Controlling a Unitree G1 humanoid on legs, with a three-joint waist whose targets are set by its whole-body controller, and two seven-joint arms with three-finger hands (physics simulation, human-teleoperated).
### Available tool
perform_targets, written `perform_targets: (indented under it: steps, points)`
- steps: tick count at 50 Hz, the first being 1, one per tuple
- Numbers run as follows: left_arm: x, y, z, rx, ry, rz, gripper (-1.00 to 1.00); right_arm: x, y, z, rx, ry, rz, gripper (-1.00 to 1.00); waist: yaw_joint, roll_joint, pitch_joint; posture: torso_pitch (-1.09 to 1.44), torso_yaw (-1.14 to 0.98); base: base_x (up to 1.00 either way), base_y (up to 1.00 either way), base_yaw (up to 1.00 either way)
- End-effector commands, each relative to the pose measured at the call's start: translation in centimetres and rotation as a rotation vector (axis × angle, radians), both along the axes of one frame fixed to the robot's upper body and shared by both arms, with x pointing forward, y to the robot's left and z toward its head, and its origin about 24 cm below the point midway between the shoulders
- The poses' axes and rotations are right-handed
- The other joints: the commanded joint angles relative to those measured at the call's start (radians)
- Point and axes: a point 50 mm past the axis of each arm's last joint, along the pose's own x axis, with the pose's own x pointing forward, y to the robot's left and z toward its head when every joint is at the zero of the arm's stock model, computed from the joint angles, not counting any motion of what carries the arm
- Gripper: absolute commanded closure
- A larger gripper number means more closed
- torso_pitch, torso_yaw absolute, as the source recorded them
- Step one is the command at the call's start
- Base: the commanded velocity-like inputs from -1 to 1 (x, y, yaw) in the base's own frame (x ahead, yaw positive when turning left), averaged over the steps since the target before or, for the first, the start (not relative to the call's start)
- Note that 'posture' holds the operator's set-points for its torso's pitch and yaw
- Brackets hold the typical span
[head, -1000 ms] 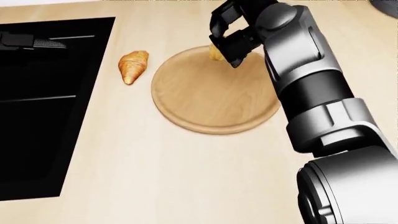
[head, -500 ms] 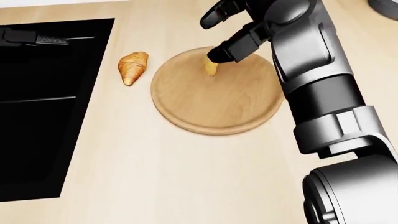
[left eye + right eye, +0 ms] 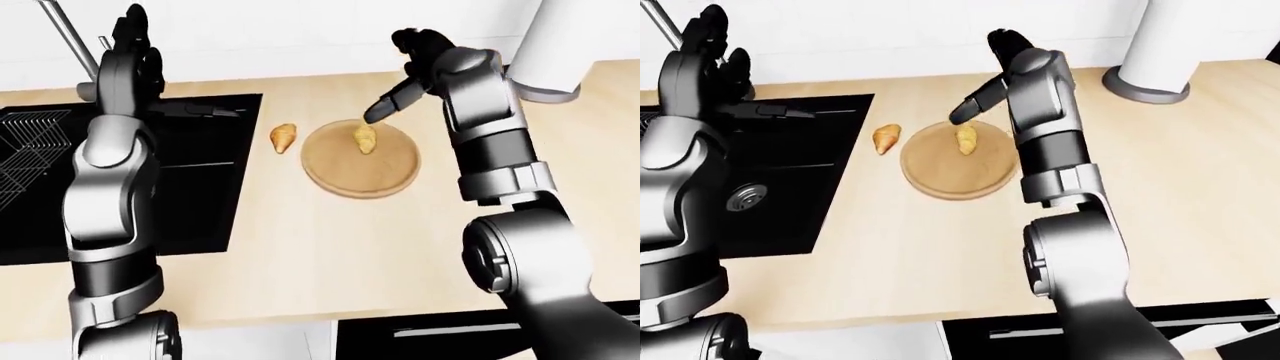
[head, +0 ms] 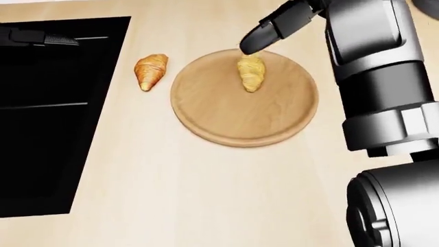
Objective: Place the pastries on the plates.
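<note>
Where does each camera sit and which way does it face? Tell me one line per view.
Head view: on the head, looking steeply down at the wooden plate; shows the right hand.
Left-eye view: on the head, facing across the counter; shows both arms, left hand raised.
Right-eye view: likewise, slightly offset.
All share the plate, both croissants and the sink.

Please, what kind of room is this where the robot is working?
Most likely a simulated kitchen. A light wooden counter holds a black sink with a drain, a faucet rises at the left-eye view's top left, and a croissant lies on a round wooden plate.
</note>
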Motion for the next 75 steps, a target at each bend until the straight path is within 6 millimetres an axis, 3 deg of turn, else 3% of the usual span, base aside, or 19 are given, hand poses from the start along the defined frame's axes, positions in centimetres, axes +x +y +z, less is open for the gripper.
perform_targets:
  steps: [1,8,13,23,35,42,50,67,75]
  points:
    - [-0.1,-0.1,2.8,0.014,-0.096,-0.015,-1.00,-0.8,-0.7,4.0,0.018,-0.166,-0.041,-1.00,-0.002,0.003,-0.035,0.00,0.00,0.00,0.00,0.00]
    - [3.5,-1.0,4.6,0.063,-0.054,-0.102,-1.00,-2.4,-2.5,6.6,0.061,-0.253,-0.107,-1.00,0.008,-0.009,-0.032,0.00,0.00,0.00,0.00,0.00]
    - [6.3,-1.3,4.2,0.104,0.021,-0.109,-1.00,-3.5,-3.4,7.3,0.079,-0.276,-0.123,-1.00,0.011,-0.017,-0.031,0.00,0.00,0.00,0.00,0.00]
    - [8.5,-2.4,3.0,0.174,0.108,-0.149,-1.00,-4.2,-3.2,7.9,0.084,-0.292,-0.114,-1.00,0.007,-0.027,-0.036,0.00,0.00,0.00,0.00,0.00]
    - [9.3,-3.6,1.4,0.197,0.150,-0.133,-1.00,-4.6,-3.3,8.5,0.092,-0.315,-0.118,-1.00,0.005,-0.028,-0.038,0.00,0.00,0.00,0.00,0.00]
    - [9.6,-4.9,-0.6,0.149,0.157,-0.146,-1.00,-5.0,-4.3,10.3,0.140,-0.399,-0.188,-1.00,0.006,-0.029,-0.039,0.00,0.00,0.00,0.00,0.00]
    - [9.7,-6.0,-2.1,0.059,0.156,-0.140,-1.00,-5.6,-4.9,11.0,0.162,-0.434,-0.219,-1.00,0.007,-0.034,-0.038,0.00,0.00,0.00,0.00,0.00]
    - [9.7,-6.5,-2.6,0.027,0.114,-0.024,-1.00,-6.5,-5.8,11.7,0.190,-0.459,-0.244,-1.00,0.007,-0.036,-0.037,0.00,0.00,0.00,0.00,0.00]
    - [9.8,-6.8,-1.9,0.053,0.112,-0.049,-1.00,-7.3,-6.4,12.0,0.199,-0.470,-0.259,-1.00,0.008,-0.038,-0.020,0.04,0.00,0.00,0.00,0.00]
